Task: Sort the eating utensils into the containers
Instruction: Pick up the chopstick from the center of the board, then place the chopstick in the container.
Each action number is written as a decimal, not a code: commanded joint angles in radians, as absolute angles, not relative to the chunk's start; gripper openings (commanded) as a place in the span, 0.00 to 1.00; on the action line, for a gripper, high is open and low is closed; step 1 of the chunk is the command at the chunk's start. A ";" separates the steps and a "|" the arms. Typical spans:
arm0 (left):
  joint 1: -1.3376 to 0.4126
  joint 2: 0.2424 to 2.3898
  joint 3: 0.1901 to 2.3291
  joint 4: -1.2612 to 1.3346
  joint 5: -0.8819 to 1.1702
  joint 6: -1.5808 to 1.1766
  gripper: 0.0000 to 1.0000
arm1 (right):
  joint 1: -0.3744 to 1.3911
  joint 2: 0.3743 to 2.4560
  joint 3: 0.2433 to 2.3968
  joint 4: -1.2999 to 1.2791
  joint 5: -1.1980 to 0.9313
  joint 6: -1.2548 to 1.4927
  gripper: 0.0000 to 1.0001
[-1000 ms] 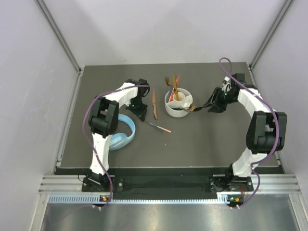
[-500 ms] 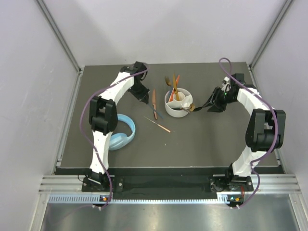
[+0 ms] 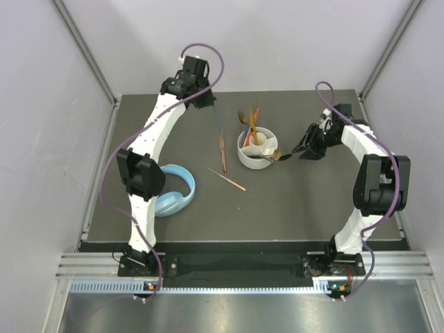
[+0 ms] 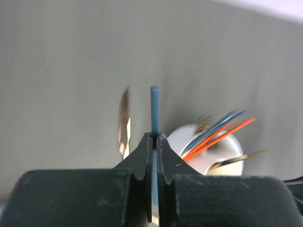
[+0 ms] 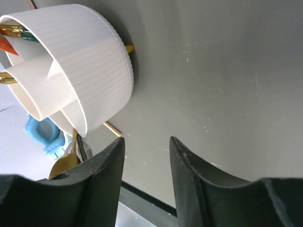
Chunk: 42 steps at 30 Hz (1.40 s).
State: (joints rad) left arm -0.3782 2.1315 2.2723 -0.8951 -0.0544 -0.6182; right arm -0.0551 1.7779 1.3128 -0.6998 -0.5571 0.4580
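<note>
The left gripper [image 4: 155, 137] clamps a thin, smooth teal chopstick [image 4: 154, 106], upper centre-left in the top view. The right gripper [image 5: 147, 149] gapes empty (bare grey tabletop [image 5: 227, 71] between its black jaws) beside the round, ribbed white holder [image 5: 94, 66] at centre.

my left arm stretched far | my left gripper [image 4: 155, 138] pinching thin dark teal chopstick [image 4: 154, 106] | my right gripper [image 5: 147, 140] low at right, jaws parted

Left gripper [image 4: 155, 138] clamps teal chopstick [image 4: 154, 109]; white holder [image 4: 232, 145] at right.
</note>
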 commanded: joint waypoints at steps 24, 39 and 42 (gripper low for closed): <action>-0.554 2.295 2.338 -0.561 0.009 -0.311 0.00 | -0.060 1.795 1.353 -0.730 -0.568 0.453 0.43; -0.583 2.223 2.192 -0.566 -0.005 -0.305 0.18 | -0.060 1.770 1.302 -0.704 -0.574 0.462 0.43; -0.584 2.212 2.191 -0.566 -0.017 -0.308 0.31 | -0.060 1.767 1.296 -0.699 -0.574 0.462 0.43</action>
